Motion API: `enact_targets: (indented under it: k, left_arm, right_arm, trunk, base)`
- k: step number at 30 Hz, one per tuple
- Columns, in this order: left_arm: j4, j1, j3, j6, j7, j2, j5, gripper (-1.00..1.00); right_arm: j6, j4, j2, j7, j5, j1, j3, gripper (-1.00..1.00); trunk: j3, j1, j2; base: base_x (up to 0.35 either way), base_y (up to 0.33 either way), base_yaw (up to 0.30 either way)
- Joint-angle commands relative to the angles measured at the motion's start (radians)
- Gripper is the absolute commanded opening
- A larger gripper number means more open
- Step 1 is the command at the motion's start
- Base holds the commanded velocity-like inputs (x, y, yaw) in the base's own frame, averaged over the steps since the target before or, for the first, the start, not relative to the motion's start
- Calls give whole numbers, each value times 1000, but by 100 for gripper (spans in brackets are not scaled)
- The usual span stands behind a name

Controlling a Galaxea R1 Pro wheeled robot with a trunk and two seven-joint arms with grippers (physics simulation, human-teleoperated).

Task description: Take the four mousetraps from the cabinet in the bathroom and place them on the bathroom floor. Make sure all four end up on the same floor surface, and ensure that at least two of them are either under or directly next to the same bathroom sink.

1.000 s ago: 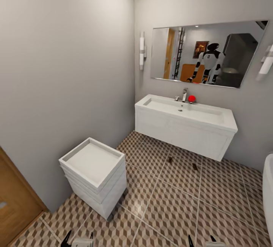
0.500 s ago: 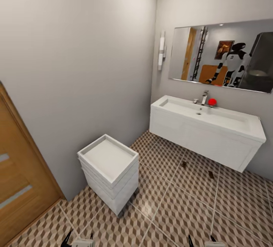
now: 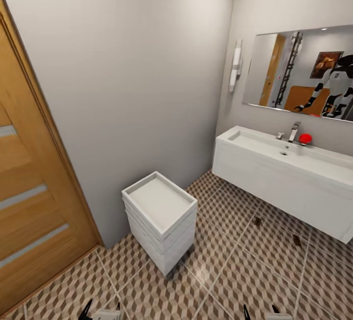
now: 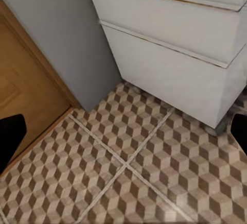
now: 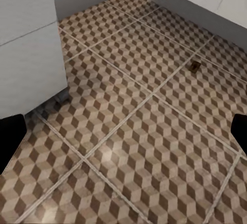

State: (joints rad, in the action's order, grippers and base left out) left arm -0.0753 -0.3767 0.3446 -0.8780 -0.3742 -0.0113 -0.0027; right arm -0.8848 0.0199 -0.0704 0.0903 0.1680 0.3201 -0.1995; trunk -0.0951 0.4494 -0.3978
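Both grippers, left and right, spread open, empty; two mousetraps under the bathroom sink risk being overrun while driving

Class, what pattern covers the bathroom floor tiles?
The bathroom floor has brown, beige and white 3D cubes; right wrist view.

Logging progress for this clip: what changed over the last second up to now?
The camera swung left: the wooden door came into view, and the sink and white drawer unit slid right in the picture. Two mousetraps lie unmoved under the sink. Both grippers stay low and open.
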Motion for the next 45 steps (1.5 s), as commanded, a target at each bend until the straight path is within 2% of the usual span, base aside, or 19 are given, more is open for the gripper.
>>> enact_targets:
  k: [1,45]
  left_arm:
    - [-4,-2,8,-4,-8,-1,0,100]
    - [-4,-2,8,-4,-8,-1,0,100]
  right_arm:
    - [-2,0,0,6,4,0,-9,100]
    - [-2,0,0,8,4,0,-9,100]
  trunk:
    - [-2,1,-2]
    - [-2,1,-2]
  base:
    - [0,0,288]
    - [0,0,289]
